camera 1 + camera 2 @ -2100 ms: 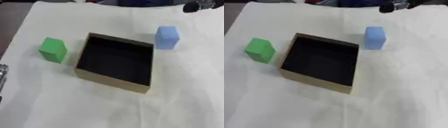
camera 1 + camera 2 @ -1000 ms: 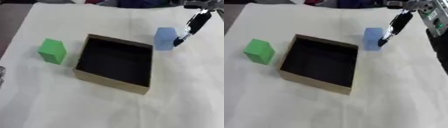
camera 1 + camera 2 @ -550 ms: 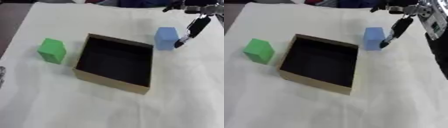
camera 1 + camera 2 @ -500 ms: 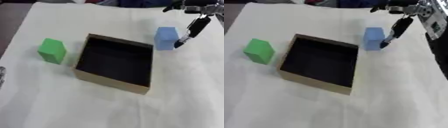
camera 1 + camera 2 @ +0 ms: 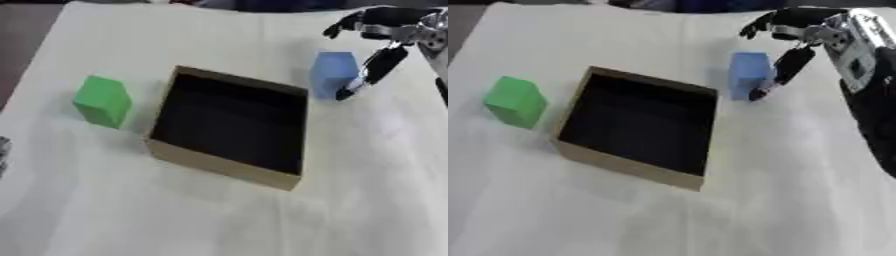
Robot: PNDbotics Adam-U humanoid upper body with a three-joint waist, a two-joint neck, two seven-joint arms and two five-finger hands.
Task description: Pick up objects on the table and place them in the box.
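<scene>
Blue block (image 5: pixel 333 73) stood on counter (image 5: pixel 219 210) just right of box (image 5: pixel 229 125). Right hand (image 5: pixel 791 35) open beside it, not gripping. Grasp step; next, judged: close fingers round block.

A white cloth (image 5: pixel 219 215) covers the table, with dark shapes along its far edge.

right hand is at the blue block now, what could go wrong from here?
1. The right hand is open, with one digit low on the blue block's right side and the others spread above; closing like this may tip or push the block rather than grip it.
2. The block stands close to the box's far right corner, so a shove could jam it against the rim.
</scene>
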